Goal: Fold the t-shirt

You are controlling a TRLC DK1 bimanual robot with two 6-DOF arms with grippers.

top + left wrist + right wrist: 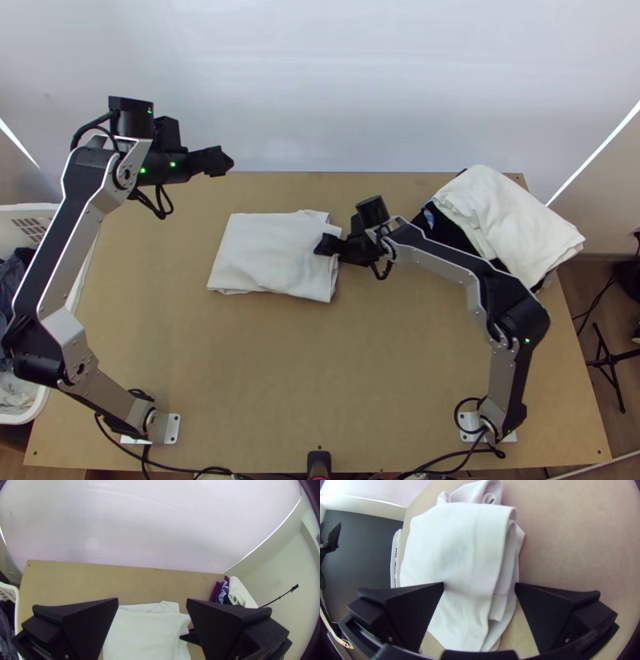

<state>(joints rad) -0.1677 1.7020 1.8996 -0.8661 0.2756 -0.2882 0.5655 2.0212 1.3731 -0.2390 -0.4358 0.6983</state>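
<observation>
Now, in your top view the folded t-shirt [272,256] lies mid-worktop [360,384], a clothes pile [512,220] to its right, a laundry basket [30,210] past the left edge, your left tool [227,162] beyond the shirt's far left corner, your right tool [322,246] blocking part of its right edge. Your left wrist view shows the left tool wide open and empty. Your right wrist view has the right one equally wide above the shirt's layered edge, contact unclear.
</observation>
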